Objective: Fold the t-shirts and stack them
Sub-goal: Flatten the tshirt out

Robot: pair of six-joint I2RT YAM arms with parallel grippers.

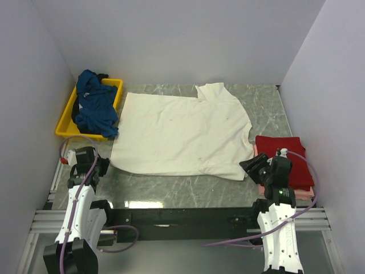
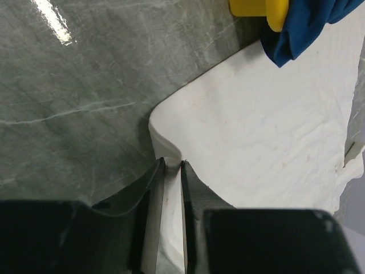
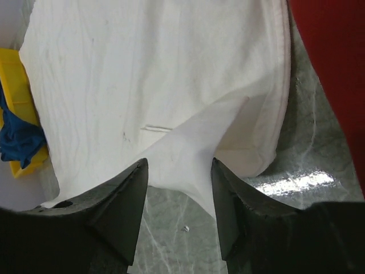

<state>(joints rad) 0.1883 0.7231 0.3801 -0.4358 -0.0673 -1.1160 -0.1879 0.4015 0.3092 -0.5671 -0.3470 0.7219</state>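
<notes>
Cream-white t-shirt (image 1: 182, 134) lies flat, collar pointing right, lengthwise left-right; both jaws parted.

An outspread t-shirt (image 1: 182, 134) lies flat across the middle of the counter (image 1: 171, 194), reaching almost to its far edge. A tray (image 1: 65, 117) stands at the far left, just beside that shirt's far left corner. A heaped t-shirt (image 1: 94, 105) lies in it and spills over its near right rim. At the right edge, an upper folded t-shirt (image 1: 282, 154) lies on a lower folded t-shirt (image 1: 308, 194). The left gripper (image 2: 173, 164) sits at the outspread t-shirt's near left corner and the right gripper (image 3: 179, 165) at its near right corner, with cloth between each pair of fingers.
</notes>
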